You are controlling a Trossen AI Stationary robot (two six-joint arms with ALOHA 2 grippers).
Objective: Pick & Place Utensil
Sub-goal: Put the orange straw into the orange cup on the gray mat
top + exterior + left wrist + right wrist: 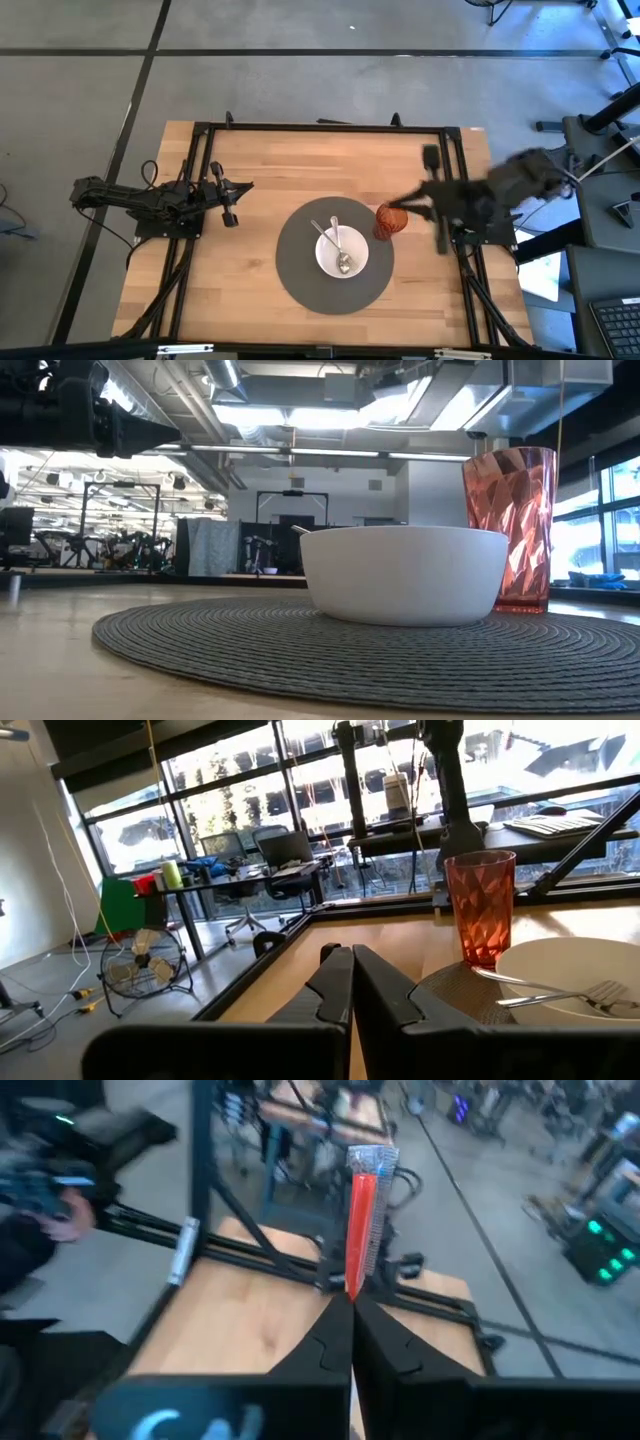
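A white bowl [342, 250] [405, 575] [570, 975] stands on a round grey mat [300, 270] and holds a fork [322, 232] [590, 992] and a spoon [343, 262]. A red faceted cup [390, 221] [508, 525] [480, 910] stands upright on the mat's right rim. My right gripper [393, 207] [352, 1302] is shut and blurred, its tips high above the table. In the right wrist view a narrow red shape [362, 1230] shows just beyond them. My left gripper [250, 187] [352, 955] is shut and waits left of the mat. My right gripper reaches level from the table's right side, and its shut fingertips [400, 204] end far higher than the cup's rim [392, 210].
A black frame [330, 127] runs along the table's far edge and down both sides. Bare wood [250, 280] lies left of and in front of the mat. A person's hand [62, 1212] shows beyond the table in the right wrist view.
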